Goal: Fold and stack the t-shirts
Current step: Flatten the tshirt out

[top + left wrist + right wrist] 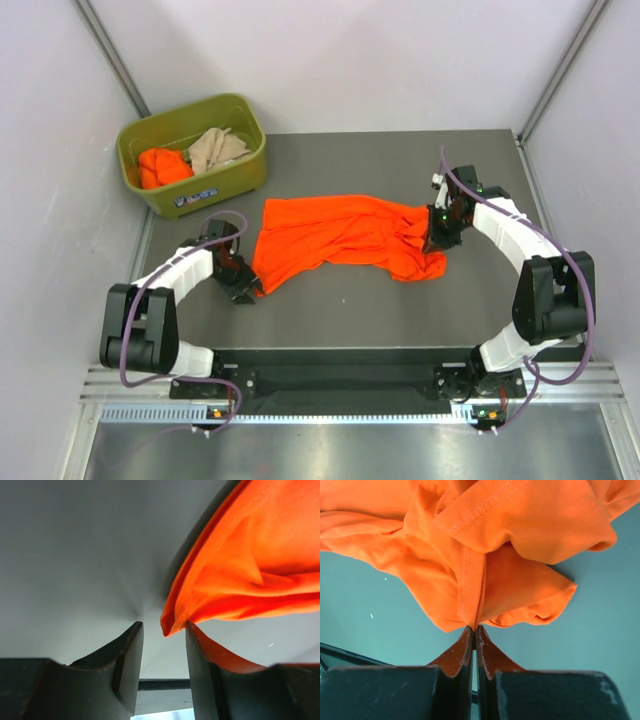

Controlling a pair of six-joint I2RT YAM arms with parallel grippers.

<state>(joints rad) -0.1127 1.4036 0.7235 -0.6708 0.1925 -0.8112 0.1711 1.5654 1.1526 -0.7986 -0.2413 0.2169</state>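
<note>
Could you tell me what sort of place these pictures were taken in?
Probably a lab test cell for robot work, not a home: two arms bolted at the edge of a dark table, plain white walls closing it in, and a bin of shirts near an orange shirt.

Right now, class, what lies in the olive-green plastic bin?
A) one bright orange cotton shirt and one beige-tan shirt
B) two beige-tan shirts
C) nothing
A: the top view shows a crumpled bright orange cotton shirt beside a beige-tan cotton shirt inside the olive-green plastic bin.
</note>
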